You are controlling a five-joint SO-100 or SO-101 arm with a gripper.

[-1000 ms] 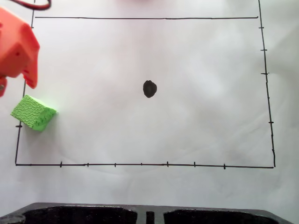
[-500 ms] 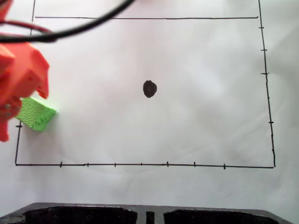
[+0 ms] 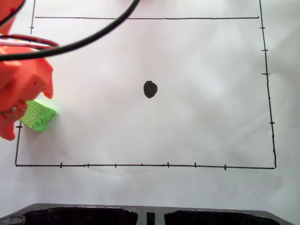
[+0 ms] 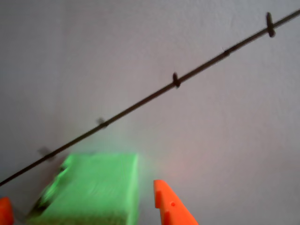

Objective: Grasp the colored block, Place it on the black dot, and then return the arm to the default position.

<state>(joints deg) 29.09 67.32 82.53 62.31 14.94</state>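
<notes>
The colored block (image 3: pixel 41 117) is a bright green cube lying at the left edge of the drawn rectangle in the fixed view. The orange arm (image 3: pixel 21 79) hangs over it and hides its left part. My gripper (image 3: pixel 28 115) is open, with one pointed finger above the block and the other below it. In the wrist view the colored block (image 4: pixel 93 187) lies between the two orange fingertips (image 4: pixel 165 201) of the gripper (image 4: pixel 82 201), with a thin gap on the right side. The black dot (image 3: pixel 150 89) sits uncovered in the middle of the paper, far to the right of the block.
A thin black border line (image 3: pixel 140 165) with tick marks frames the white paper. A black cable (image 3: pixel 93 35) loops across the top left. A black moulded tray (image 3: pixel 150 215) runs along the bottom edge of the fixed view.
The arm has come down from above the block and now straddles it, covering its left part. Cables swung into the top left. The block has not moved.
</notes>
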